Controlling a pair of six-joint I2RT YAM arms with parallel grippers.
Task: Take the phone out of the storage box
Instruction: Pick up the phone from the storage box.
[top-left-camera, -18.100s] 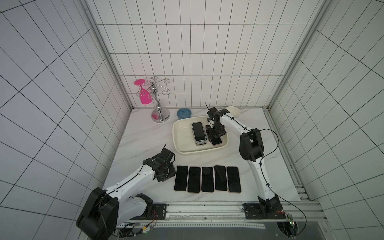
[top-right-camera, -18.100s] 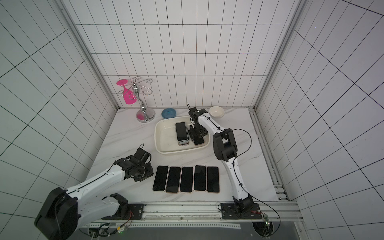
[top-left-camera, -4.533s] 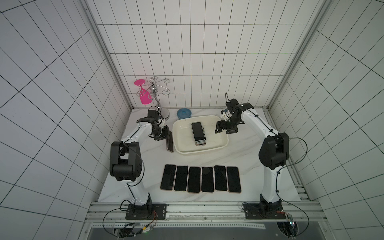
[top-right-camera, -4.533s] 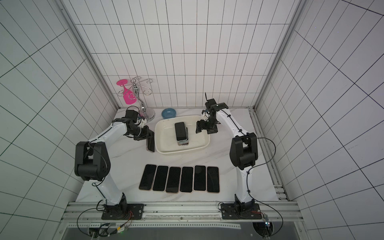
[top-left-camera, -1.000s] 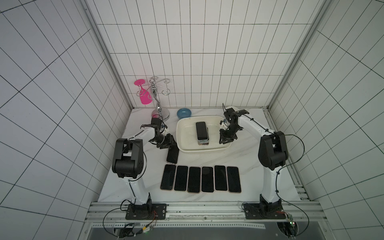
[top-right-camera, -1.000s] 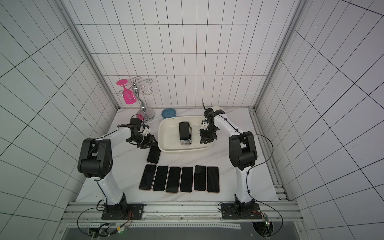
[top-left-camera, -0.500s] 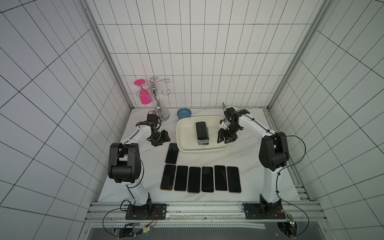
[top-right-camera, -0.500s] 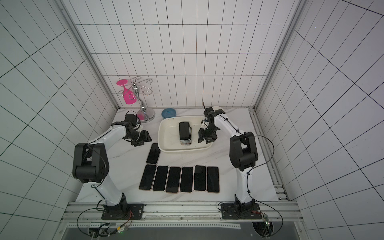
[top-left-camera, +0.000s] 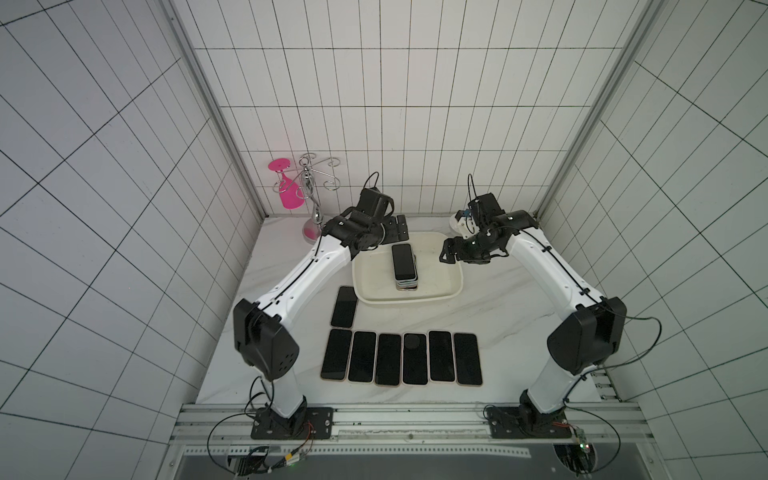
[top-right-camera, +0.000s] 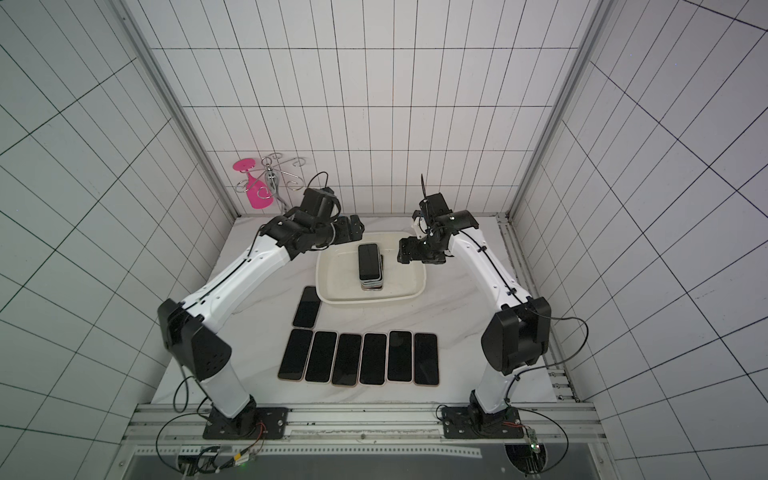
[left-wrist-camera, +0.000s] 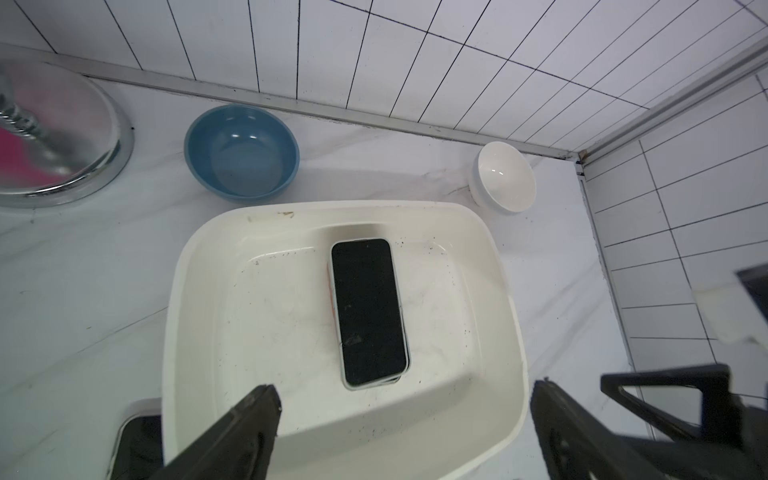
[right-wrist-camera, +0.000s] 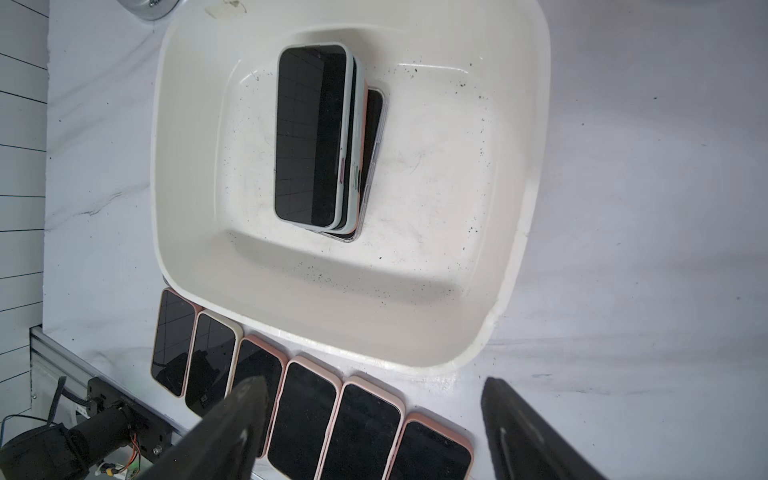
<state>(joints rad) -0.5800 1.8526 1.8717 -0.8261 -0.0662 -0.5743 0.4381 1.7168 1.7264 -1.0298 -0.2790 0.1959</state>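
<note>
Left hand (top-left-camera: 397, 228): fingers spread wide, empty, lifted off desk since a second ago, now over back-left rim of large shallow cream-white plastic storage box (top-left-camera: 455, 286). Slim dark-screened phone (top-left-camera: 344, 306) it was lowering then now lies flat on white marbled desk (top-left-camera: 511, 332), just beside box, near left end of row of six dark phones (top-left-camera: 401, 358). Right hand (top-left-camera: 445, 251): spread, empty, risen from box's right side. Small stack of pale-cased phones (top-left-camera: 404, 262) remains mid-box, top one screen-up. Judgement: one more phone out; stack next.

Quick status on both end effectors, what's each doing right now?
Left end effector: open, holding nothing.
Right end effector: open, holding nothing.
</note>
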